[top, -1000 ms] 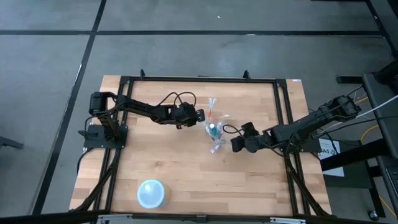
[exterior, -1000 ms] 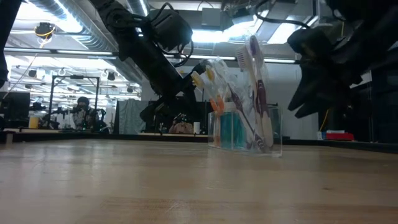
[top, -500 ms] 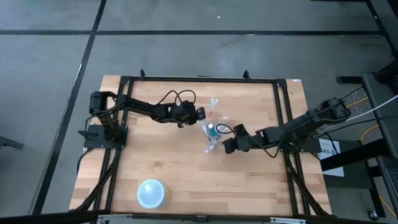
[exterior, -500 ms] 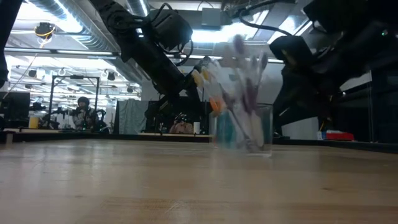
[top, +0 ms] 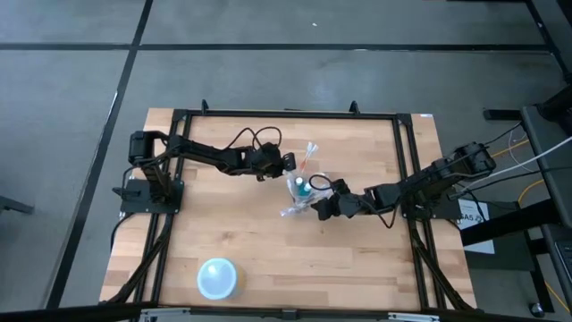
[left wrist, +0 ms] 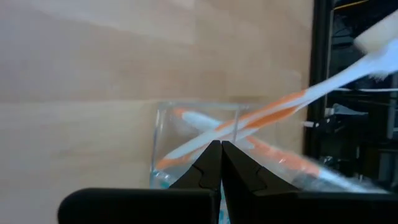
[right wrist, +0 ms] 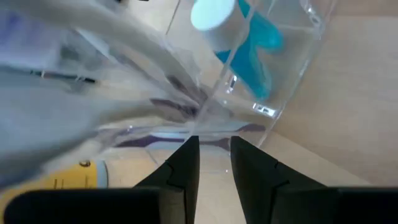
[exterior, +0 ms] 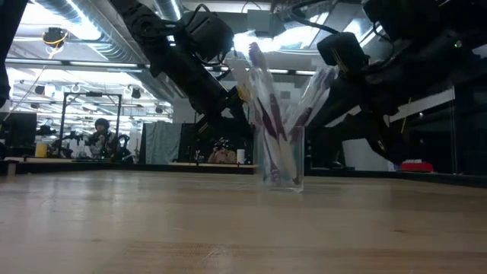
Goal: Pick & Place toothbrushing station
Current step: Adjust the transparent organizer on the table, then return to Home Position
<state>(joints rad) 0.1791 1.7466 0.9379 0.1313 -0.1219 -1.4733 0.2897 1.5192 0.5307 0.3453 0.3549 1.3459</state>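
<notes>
A small clear plastic cup [top: 299, 191] stands upright on its base on the wooden table [top: 241, 233], near the middle. It holds several white toothbrushes [exterior: 262, 99] with orange or purple accents and two teal tubes [right wrist: 255, 56] with white caps. My right gripper [top: 317, 207] is at the cup's right near side, its fingers only a narrow gap apart. My left gripper [top: 288, 164] is shut at the cup's far left side, its tips [left wrist: 221, 144] right in front of the cup's wall [left wrist: 186, 124]. My right gripper comes at the cup from the table's right, slanting down. The cup's near wall [right wrist: 208, 118] runs into the narrow gap between the two fingers [right wrist: 186, 158]; inside or outside the cup, I cannot tell. The cup stays upright on the table. My left gripper: I cannot tell whether its shut tips touch the cup.
A pale blue round bowl [top: 217, 278] sits near the table's near edge, left of middle. A black frame [top: 286, 114] runs around the table top. Bare wood lies between the bowl and the cup.
My right gripper has gone toward the table's left, up to the cup. The cup has slid a little toward the left and turned about on the table, staying upright. The toothbrushes have swung round with it.
</notes>
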